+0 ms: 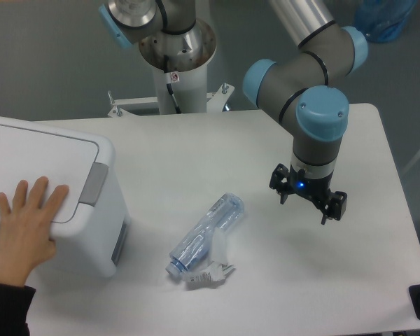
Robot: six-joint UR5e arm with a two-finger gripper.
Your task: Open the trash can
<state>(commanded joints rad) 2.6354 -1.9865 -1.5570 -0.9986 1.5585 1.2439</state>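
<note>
At the bench's left edge, a hand [24,227] rests on the shut trash can [52,196]; a crushed bottle [206,234] lies mid-bench, the end effector [307,198] released, empty.

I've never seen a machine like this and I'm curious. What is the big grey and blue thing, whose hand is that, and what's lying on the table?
It is a robot arm, seen by one camera looking down from above the white table. At its end is a gripper with two fingers, hanging above the table and holding nothing. On the left stands a white trash can with its lid shut and a grey push tab. A person's hand rests flat on the lid. In the middle lies a crushed clear plastic bottle.
</note>
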